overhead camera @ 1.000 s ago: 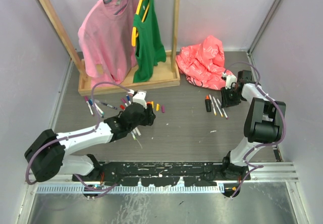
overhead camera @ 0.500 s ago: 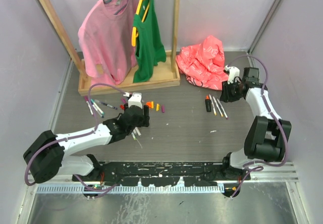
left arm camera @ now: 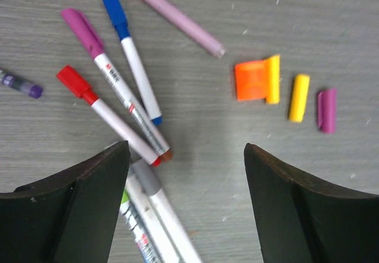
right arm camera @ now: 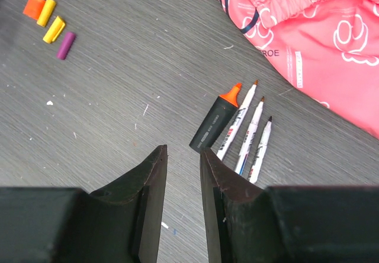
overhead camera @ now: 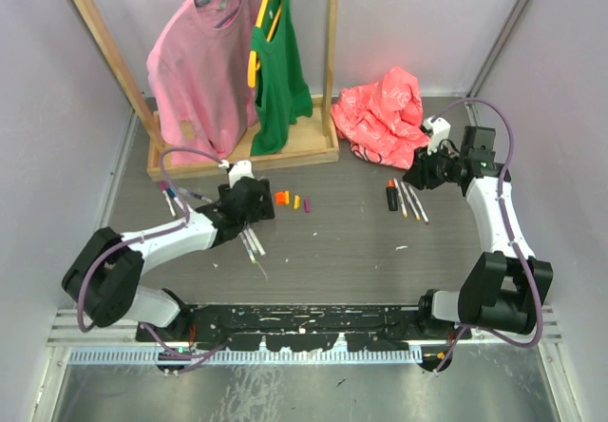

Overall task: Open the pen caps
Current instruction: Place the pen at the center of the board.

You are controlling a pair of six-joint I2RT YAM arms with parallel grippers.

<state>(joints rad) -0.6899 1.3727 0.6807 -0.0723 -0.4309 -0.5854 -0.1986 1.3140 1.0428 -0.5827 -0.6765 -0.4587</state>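
Left gripper shifted left, four caps

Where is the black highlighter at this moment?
In the top view the black highlighter lies right of centre, just left of three white pens and in front of the red garment.

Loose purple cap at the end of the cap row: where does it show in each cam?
Top external: purple cap just left of centre, at the right end of the cap row.
Left wrist: cap near the right edge, mid-height.
Right wrist: cap in the upper left.
Shared landmark: orange cap at the row's other end, in all three.
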